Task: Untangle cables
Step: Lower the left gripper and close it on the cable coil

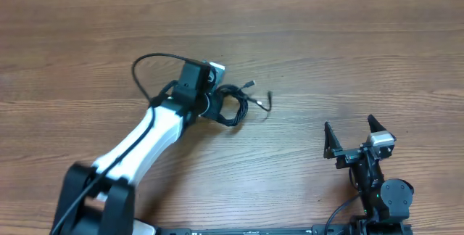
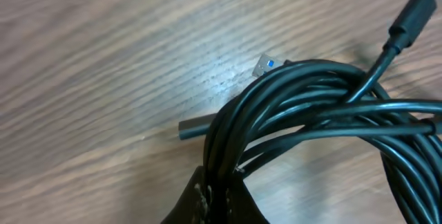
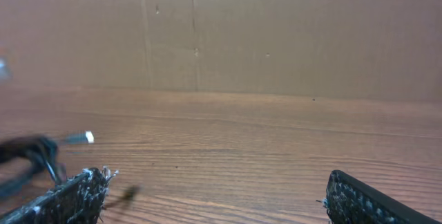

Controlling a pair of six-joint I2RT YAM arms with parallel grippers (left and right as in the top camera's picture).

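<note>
The cables (image 1: 233,106) hang as a small black coil above the wooden table, with two plug ends (image 1: 267,100) sticking out to the right. My left gripper (image 1: 216,106) is at the coil's left side, shut on a bunch of its strands. In the left wrist view the cables (image 2: 311,106) loop up from the gripper (image 2: 221,186), its jaws pinched tight on several strands. A blue-tipped metal plug (image 2: 266,65) and a black plug (image 2: 413,18) show beyond the loop. My right gripper (image 1: 350,130) stands open and empty at the lower right, well apart from the coil.
The left arm's own thicker black wire (image 1: 148,68) arches up behind its wrist. In the right wrist view the cables (image 3: 27,151) show at the far left, past the left finger (image 3: 76,196). A brown wall (image 3: 276,30) stands behind the table (image 1: 348,39).
</note>
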